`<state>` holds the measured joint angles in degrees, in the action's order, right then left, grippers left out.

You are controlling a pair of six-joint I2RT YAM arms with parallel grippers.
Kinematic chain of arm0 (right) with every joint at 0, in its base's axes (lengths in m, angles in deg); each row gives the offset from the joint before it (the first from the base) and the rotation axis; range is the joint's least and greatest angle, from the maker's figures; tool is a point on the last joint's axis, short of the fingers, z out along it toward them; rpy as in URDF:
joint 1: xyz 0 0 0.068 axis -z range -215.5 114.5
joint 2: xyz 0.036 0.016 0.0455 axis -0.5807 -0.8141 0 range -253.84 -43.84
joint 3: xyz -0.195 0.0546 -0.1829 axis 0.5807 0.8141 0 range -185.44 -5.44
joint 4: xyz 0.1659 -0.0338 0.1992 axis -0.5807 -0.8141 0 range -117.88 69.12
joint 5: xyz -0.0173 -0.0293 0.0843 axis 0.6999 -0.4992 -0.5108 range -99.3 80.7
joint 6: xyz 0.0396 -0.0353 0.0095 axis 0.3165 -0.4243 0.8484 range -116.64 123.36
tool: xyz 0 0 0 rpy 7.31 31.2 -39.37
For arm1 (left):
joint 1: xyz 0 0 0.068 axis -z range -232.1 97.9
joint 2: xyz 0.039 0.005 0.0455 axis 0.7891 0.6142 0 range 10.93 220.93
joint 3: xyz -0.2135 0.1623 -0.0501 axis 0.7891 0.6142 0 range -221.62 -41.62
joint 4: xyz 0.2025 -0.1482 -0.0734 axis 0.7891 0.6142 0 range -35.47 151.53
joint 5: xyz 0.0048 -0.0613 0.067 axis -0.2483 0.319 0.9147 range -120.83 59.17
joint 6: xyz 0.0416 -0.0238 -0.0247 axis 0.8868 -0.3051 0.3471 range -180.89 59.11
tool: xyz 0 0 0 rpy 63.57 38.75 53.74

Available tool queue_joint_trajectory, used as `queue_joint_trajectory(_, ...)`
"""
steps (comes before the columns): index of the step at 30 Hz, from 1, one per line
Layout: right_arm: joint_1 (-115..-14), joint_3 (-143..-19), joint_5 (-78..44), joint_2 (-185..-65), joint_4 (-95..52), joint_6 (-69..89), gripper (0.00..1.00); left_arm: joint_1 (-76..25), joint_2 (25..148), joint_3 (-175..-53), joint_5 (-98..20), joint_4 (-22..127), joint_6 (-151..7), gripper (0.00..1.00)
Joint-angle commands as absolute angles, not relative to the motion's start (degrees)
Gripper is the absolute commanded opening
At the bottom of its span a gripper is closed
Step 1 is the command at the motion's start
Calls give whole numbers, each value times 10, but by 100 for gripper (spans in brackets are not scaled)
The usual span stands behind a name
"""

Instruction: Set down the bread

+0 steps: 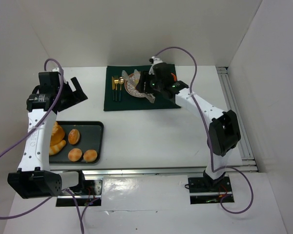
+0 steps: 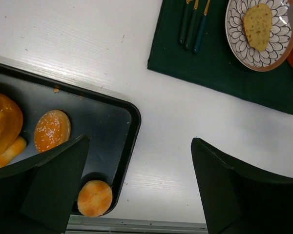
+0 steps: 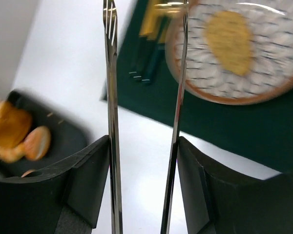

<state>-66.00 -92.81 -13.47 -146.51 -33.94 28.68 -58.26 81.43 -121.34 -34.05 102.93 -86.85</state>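
A flat yellow piece of bread (image 2: pixel 257 19) (image 3: pixel 229 35) lies on the patterned plate (image 1: pixel 131 87) (image 2: pixel 234 34) on the dark green mat (image 1: pixel 115 105). My right gripper (image 1: pixel 149 90) (image 3: pixel 143 146) hovers over the plate's near edge, holding metal tongs (image 3: pixel 110 73). The tong arms stand apart with nothing between them, their tips above the plate's left rim. My left gripper (image 1: pixel 78 90) (image 2: pixel 139 142) is open and empty, above the table behind the black tray (image 1: pixel 98 127) (image 2: pixel 132 126). More bread stays in the tray: a sesame bun (image 2: pixel 52 130) and a round bun (image 2: pixel 94 198).
Gold and dark cutlery (image 1: pixel 117 87) (image 2: pixel 193 24) lies on the mat left of the plate. A croissant (image 1: pixel 56 139) sits at the tray's left end. White walls close in at the back and right. A metal rail (image 1: pixel 161 170) runs along the near table edge.
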Motion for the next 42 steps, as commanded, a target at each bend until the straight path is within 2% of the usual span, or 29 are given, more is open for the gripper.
queue_joint_trajectory(1,-741,-995,-186,-1464,-378,234,62,-595,809,-1241,-310,1033,-887,99)
queue_joint_trajectory(4,-779,-1032,-249,-1508,-419,216,62,-607,819,-1278,-270,1064,-894,99)
queue_joint_trajectory(9,-867,-1017,-299,-1526,-397,215,62,-635,791,-1301,-180,1088,-944,99)
queue_joint_trajectory(15,-921,-1034,-343,-1594,-368,221,62,-661,749,-1303,-173,1083,-970,99)
queue_joint_trajectory(28,-932,-1061,-357,-1679,-327,256,66,-661,754,-1309,-212,1073,-954,98)
queue_joint_trajectory(42,-947,-1180,-373,-1763,-383,248,67,-661,736,-1299,-204,1062,-944,96)
